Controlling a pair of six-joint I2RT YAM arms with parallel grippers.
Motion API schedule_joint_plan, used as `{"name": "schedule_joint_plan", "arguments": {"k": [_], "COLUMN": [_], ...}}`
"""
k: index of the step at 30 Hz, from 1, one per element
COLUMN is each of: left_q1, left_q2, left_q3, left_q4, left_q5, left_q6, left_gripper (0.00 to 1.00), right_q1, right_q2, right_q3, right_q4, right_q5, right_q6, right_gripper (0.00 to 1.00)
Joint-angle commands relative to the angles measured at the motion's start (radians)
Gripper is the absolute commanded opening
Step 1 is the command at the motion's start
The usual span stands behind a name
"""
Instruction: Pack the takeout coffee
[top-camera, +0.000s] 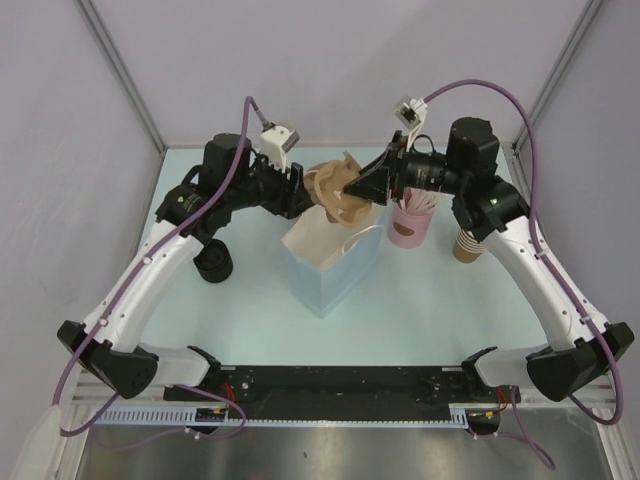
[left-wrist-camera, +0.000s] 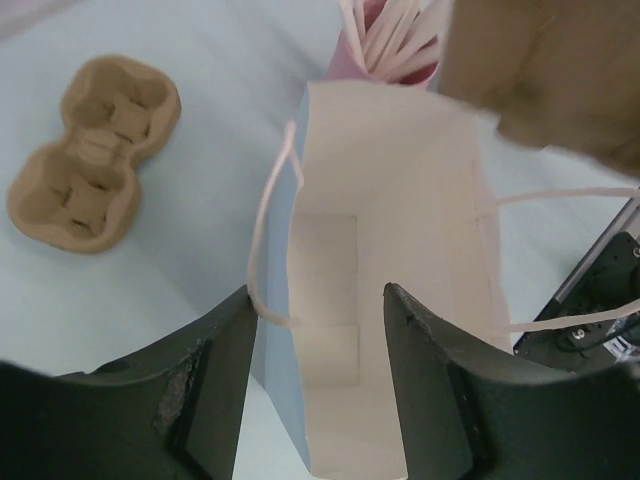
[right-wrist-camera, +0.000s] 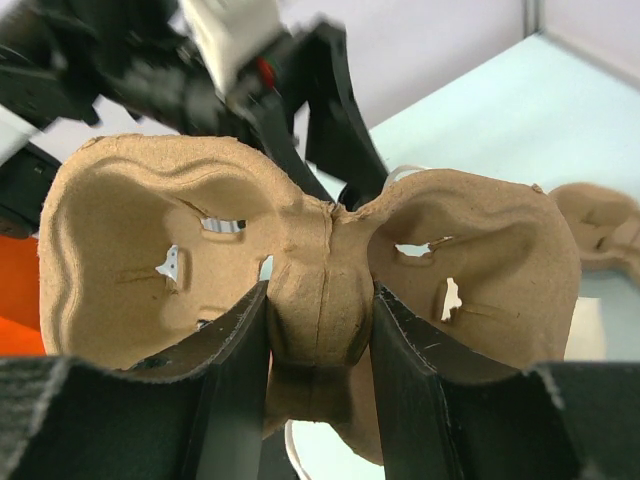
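- Right gripper (right-wrist-camera: 320, 300) clamps the waist of a tan moulded-pulp two-cup carrier (right-wrist-camera: 150, 250) over the 12 o'clock rim of an open light-blue paper bag (top-camera: 335, 275).
- Left gripper (left-wrist-camera: 318, 305): jaws apart, empty.
- Round black plastic lid (top-camera: 214, 263) at the bag's 9 o'clock; tan cup at its 3 o'clock.

Bright, even light falls from overhead; the pale table (top-camera: 240, 300) shows only faint, soft shadows beside the paper bag (top-camera: 335, 265). The top view is sharp throughout, without glare. In the left wrist view the left fingers (left-wrist-camera: 200, 390) at 6 o'clock are dark and blurred, and the cup carrier (left-wrist-camera: 550, 70) at 1 o'clock is out of focus. In the right wrist view the right fingers (right-wrist-camera: 230, 400) look soft, the carrier crisp, the left arm (right-wrist-camera: 150, 70) at 11 o'clock smeared
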Motion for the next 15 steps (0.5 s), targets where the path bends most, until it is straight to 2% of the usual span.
{"name": "schedule_joint_plan", "arguments": {"k": [1, 15], "left_q1": [0.0, 0.0], "left_q2": [-0.007, 0.044], "left_q3": [0.078, 0.086], "left_q4": [-0.012, 0.019], "left_q5": [0.0, -0.112], "left_q6": [0.055, 0.081], "left_gripper": [0.59, 0.58], "right_q1": [0.05, 0.081], "right_q2": [0.03, 0.078], "right_q3": [-0.015, -0.068], "right_q4": [0.049, -0.009], "right_q5": [-0.002, 0.063], "right_q6": [0.03, -0.027], "right_gripper": [0.32, 0.31]}}
